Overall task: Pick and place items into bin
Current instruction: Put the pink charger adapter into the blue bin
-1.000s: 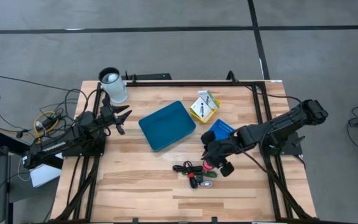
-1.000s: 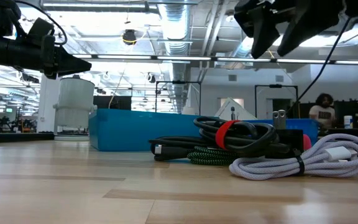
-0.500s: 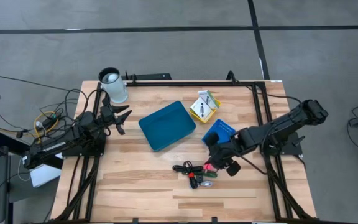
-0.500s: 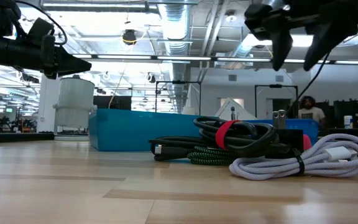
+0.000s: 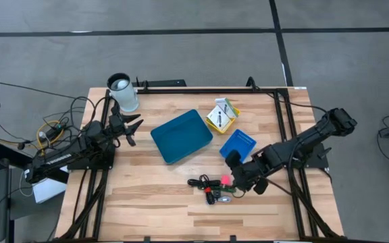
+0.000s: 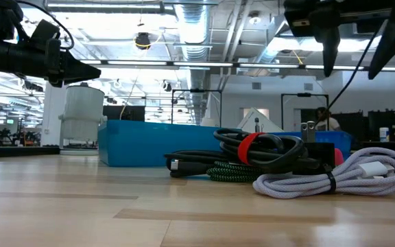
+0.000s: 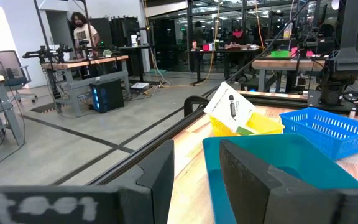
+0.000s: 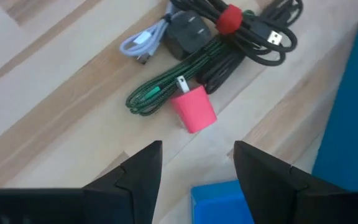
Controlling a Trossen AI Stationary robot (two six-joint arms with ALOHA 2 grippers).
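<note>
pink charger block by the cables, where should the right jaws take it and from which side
Grip the pink charger block across its two flat side faces, coming straight down from above. It lies flat on the table at the edge of the cable bundle, with metal plug prongs sticking out of one end, so close across the body clear of that end. The right gripper hangs open just short of it.

Counted on the table:

- Teal bins (image 5: 182, 136): one.
- Blue mesh baskets (image 5: 238, 144): one.
- Yellow trays (image 5: 224, 119): one, holding one white packet (image 5: 217, 116).
- White cylindrical containers (image 5: 123, 93): one.
- Cable bundles: black cable with red tie (image 8: 244, 34), green braided cable (image 8: 166, 87), white cable (image 6: 334, 175).
- Pink chargers (image 8: 194, 108): one.
- Robot arms: two.
</note>
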